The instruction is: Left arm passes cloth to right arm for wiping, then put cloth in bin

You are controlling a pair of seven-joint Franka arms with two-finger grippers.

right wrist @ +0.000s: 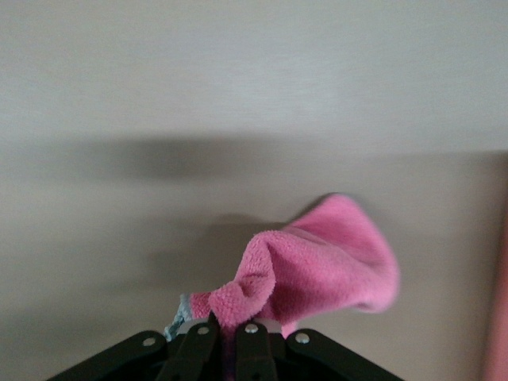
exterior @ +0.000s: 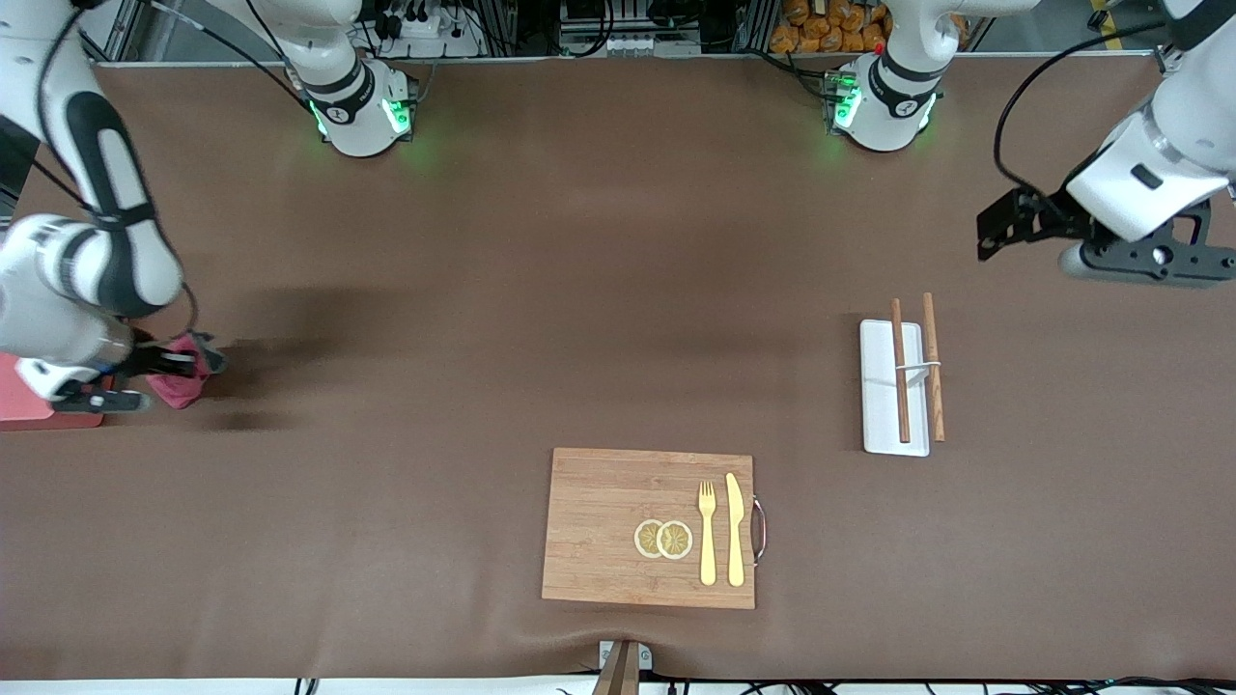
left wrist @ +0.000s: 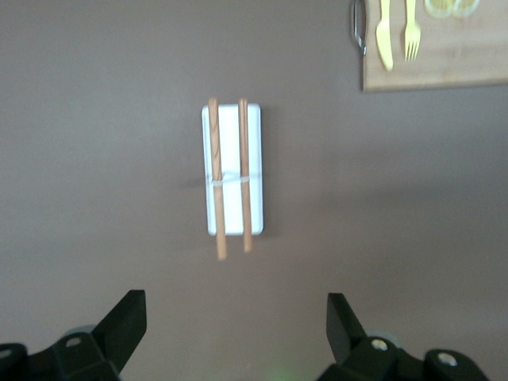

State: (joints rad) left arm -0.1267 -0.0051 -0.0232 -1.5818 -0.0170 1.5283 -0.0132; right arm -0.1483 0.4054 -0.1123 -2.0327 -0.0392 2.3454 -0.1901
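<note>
My right gripper (exterior: 179,362) is shut on the raspberry-pink cloth (exterior: 182,383), which hangs bunched from it just above the table at the right arm's end. In the right wrist view the fingers (right wrist: 208,337) pinch a fold of the cloth (right wrist: 317,270), and a grey edge shows at the pinch. The salmon-pink bin (exterior: 27,403) sits right beside that gripper at the table's edge, mostly hidden by the arm; a strip of it shows in the right wrist view (right wrist: 500,317). My left gripper (exterior: 999,227) is open and empty, held up over the table at the left arm's end (left wrist: 236,305).
A white tray (exterior: 881,386) with two wooden chopsticks (exterior: 900,372) lies near the left gripper, also in the left wrist view (left wrist: 230,171). A wooden board (exterior: 599,526) with a fork (exterior: 708,531), a knife (exterior: 735,529) and lemon slices (exterior: 663,539) lies near the front edge.
</note>
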